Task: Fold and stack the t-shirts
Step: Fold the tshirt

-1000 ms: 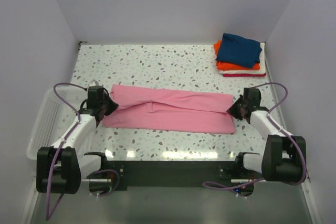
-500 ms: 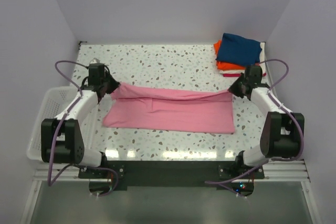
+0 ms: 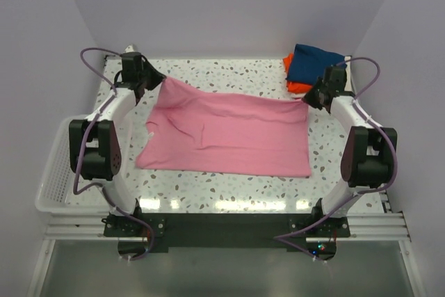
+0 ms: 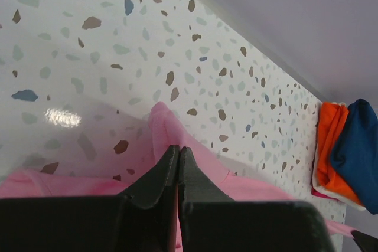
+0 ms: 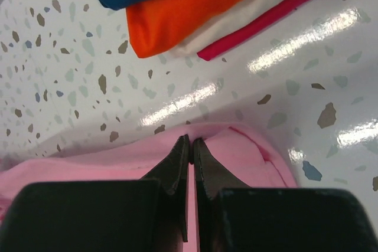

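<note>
The light pink t-shirt [image 3: 229,133] lies spread across the middle of the speckled table. My left gripper [image 3: 158,81] is shut on its far left corner, seen in the left wrist view [image 4: 178,149] with pink cloth [image 4: 162,122] pinched between the fingertips. My right gripper [image 3: 307,97] is shut on its far right corner, seen in the right wrist view [image 5: 190,141] with pink cloth [image 5: 248,151] at the tips. Both corners are lifted and pulled toward the back. A stack of folded shirts, navy [image 3: 316,65] on orange [image 3: 299,87], white and red, sits at the back right.
A white wire basket [image 3: 59,172] hangs at the table's left edge. The folded stack shows close beyond my right gripper in the right wrist view [image 5: 195,10]. Lavender walls close in the back and both sides.
Both grippers have pulled the pink shirt's upper edge from the near middle toward the back of the table, opening the folded strip into a wider sheet.
</note>
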Motion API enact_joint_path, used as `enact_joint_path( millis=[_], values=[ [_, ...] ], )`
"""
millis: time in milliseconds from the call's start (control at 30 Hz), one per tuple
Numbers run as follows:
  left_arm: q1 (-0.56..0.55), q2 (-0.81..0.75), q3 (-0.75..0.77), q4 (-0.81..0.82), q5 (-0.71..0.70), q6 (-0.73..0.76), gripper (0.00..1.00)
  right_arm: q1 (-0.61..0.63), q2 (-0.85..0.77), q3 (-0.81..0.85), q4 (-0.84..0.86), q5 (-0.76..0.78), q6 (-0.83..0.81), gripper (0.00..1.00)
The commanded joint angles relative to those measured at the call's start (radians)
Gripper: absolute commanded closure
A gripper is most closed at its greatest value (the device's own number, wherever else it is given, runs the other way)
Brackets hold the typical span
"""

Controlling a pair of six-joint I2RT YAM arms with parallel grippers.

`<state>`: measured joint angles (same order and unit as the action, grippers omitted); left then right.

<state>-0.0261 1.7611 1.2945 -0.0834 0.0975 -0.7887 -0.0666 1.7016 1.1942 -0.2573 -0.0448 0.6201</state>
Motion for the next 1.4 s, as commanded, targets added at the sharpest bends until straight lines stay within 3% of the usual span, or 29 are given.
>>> enact_joint_path(
  millis=[0,333,967,1367],
  values=[
    [0.009,0.032,0.081,0.100,0.050,0.026,1.00,-0.002,0.007,0.050,0.046,-0.007,-0.020,1.00],
    [0.012,-0.012,0.057,0.096,0.048,0.045,1.00,-0.006,0.001,0.019,0.050,-0.009,-0.025,1.00],
    [0.014,-0.389,-0.386,0.047,-0.008,-0.015,1.00,-0.021,-0.197,-0.243,0.044,0.014,0.006,1.00],
    [0.014,-0.560,-0.515,-0.052,-0.081,-0.009,1.00,-0.022,-0.330,-0.381,0.036,0.002,0.001,1.00]
  ],
)
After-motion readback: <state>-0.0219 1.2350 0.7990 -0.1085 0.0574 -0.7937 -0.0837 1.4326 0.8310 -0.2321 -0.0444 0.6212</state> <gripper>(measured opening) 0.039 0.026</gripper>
